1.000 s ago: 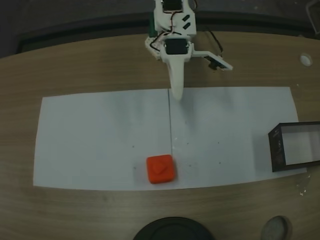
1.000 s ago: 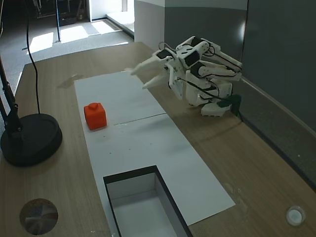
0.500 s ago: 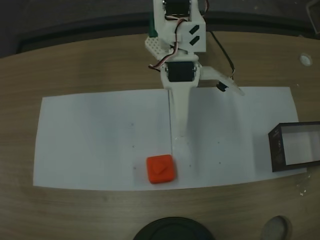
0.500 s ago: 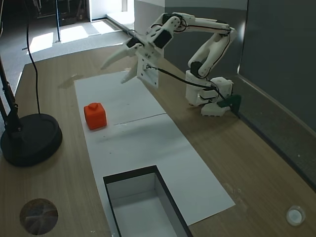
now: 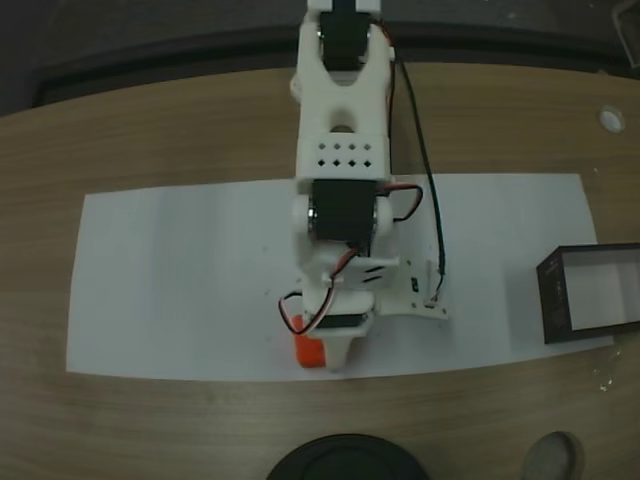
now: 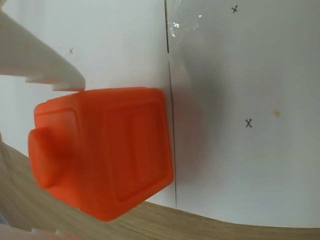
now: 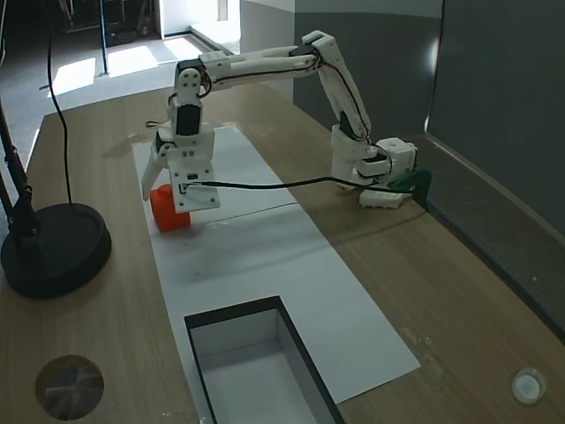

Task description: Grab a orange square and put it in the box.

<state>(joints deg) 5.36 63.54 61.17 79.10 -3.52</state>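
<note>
We've got the gripper (image 7: 165,187) dropped right over the orange square (image 6: 102,152), which sits on the white paper (image 5: 180,280) near the tabletop (image 7: 459,291) edge. The fingers (image 6: 40,65) are spread open, one on each side of the block, presumably so they can squeeze it next. The box (image 7: 256,371) waits well apart, at the paper's far end.

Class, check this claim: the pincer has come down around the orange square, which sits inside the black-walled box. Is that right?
Not quite. The orange square sits on the white paper, well apart from the box, as a fixed view shows. The pincer is indeed down around it, open.
</note>
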